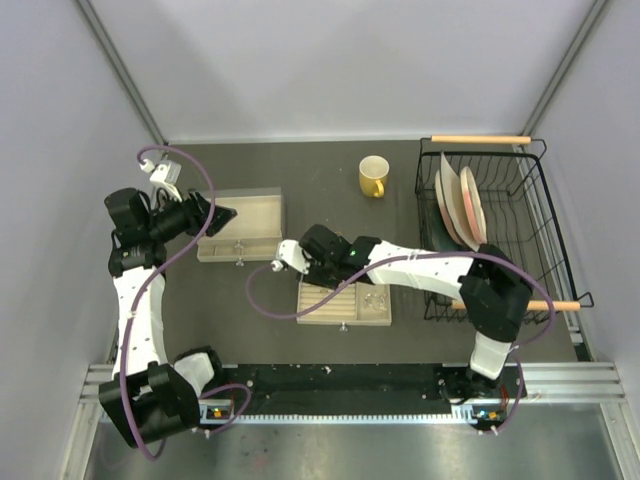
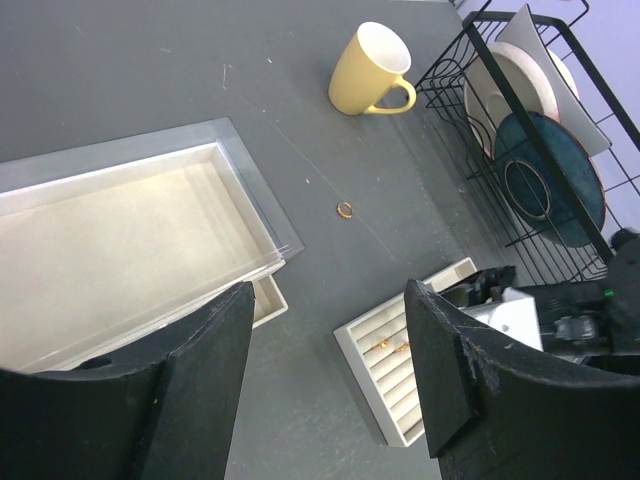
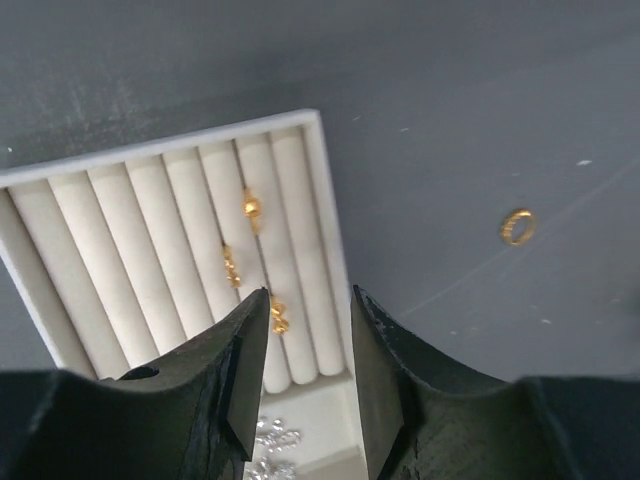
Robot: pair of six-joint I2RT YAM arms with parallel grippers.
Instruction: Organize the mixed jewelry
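Held right gripper (image 3: 309,300) slightly parted, empty, over slotted tray (image 3: 160,152). Held left gripper (image 2: 330,300) spread wide, empty, above table (image 2: 120,70). Found three gold rings (image 3: 250,206) seated in tray's slots, silvery cluster (image 3: 272,440) in its end compartment, one loose ring (image 3: 517,226) on table beside tray.

Three small gold rings (image 3: 250,207) sit tucked in the slits between the padded rolls of the cream slotted box (image 3: 160,152). They are staggered one below another near the right side of the rolls, each only partly exposed. A fourth, the loose ring (image 3: 517,226), is a small gold band lying flat on the dark table (image 3: 450,90), apart from the box and to its right in the right wrist view. The silvery cluster (image 3: 272,442), glittery and tangled, rests in the open compartment adjoining the rolls, at that view's bottom edge.
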